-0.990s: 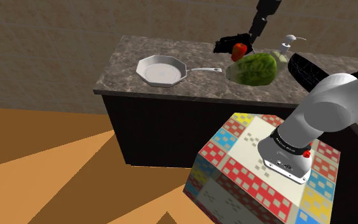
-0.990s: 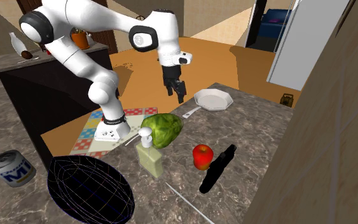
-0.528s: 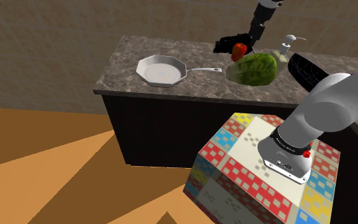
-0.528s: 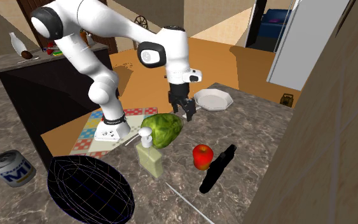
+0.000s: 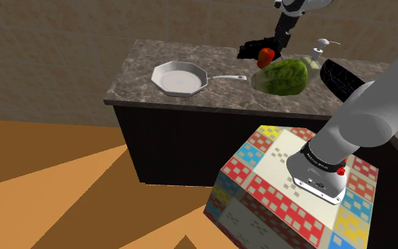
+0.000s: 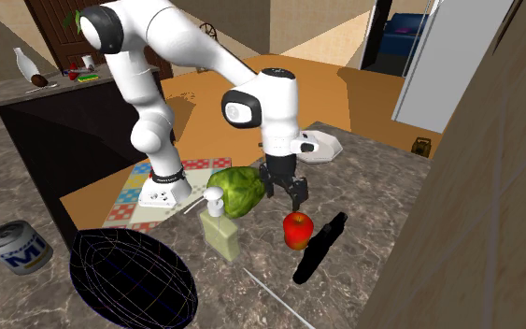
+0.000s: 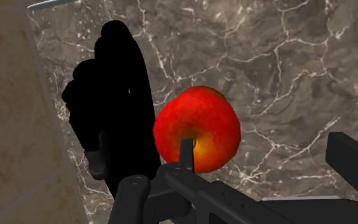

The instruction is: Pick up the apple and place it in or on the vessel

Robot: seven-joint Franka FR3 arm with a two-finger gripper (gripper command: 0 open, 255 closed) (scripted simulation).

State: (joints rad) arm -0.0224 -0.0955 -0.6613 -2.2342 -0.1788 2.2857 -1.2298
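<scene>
Counter (image 5: 130, 74): dark veined stone top over a dark cabinet, spanning the shoulder view
Pan (image 5: 179, 79): pale, with an angular rim, on the counter's left part in the shoulder view; its handle points toward that view's right, and it sits well apart from the apple
Black glove-like thing: lies flat by the back wall, just beside the apple
Apple (image 5: 266, 56): red with a yellow patch round the stem, resting on the counter between the black glove-like thing and the lettuce; in the wrist view its stem faces the camera
Gripper (image 6: 285, 193): points down and hangs just above the apple without touching it; its fingers stand wide apart and clasp nothing
Lettuce (image 5: 283, 76): a green head on the counter, near the apple and closer to the front edge
Soap dispenser (image 5: 317, 55): pale pump bottle, just behind the lettuce
Wire bowl (image 5: 342, 79): black mesh, at the counter's right end
Stand (image 5: 275, 177): box with coloured chequer patterns, on the floor before the counter, carrying the arm's base
</scene>
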